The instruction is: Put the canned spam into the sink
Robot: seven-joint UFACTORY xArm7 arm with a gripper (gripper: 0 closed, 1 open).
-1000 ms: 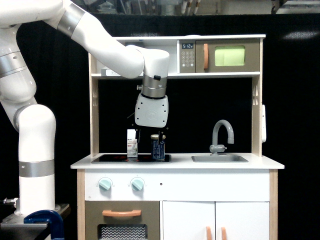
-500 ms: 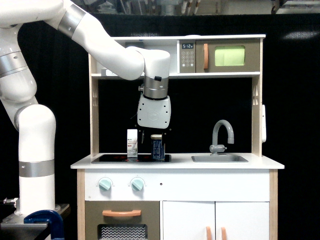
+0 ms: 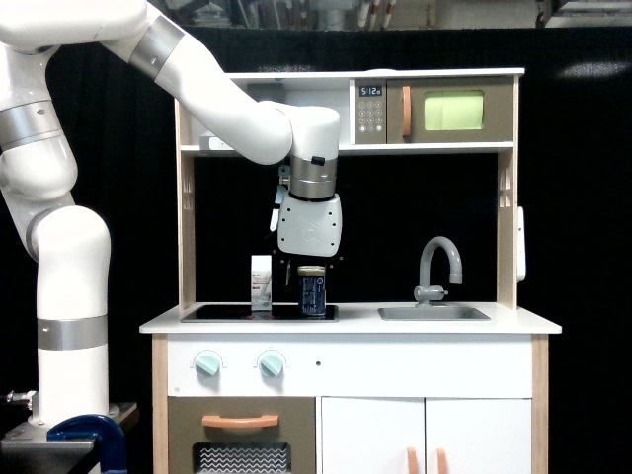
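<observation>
The canned spam [image 3: 312, 295], a small dark blue tin with a pale yellow top, stands upright on the black cooktop [image 3: 222, 313], right of a white slim carton [image 3: 261, 282]. My gripper [image 3: 311, 265] hangs straight above the tin, pointing down, its white body close over the lid. Its dark finger parts show spread to either side of the tin's top and are faint against the black backdrop. It looks open, with nothing lifted. The sink [image 3: 434, 313] is set into the counter to the exterior view's right of the tin, under a grey tap [image 3: 439, 265].
The play kitchen has a shelf [image 3: 425, 148] above with a microwave [image 3: 449, 111], and wooden side posts [image 3: 185, 217] frame the work space. My white arm reaches in from the exterior view's left. A strip of white counter [image 3: 355, 318] separates cooktop and sink.
My gripper has shifted a little toward the exterior view's right and slightly down, now centred over the tin. The tin and carton have not moved.
</observation>
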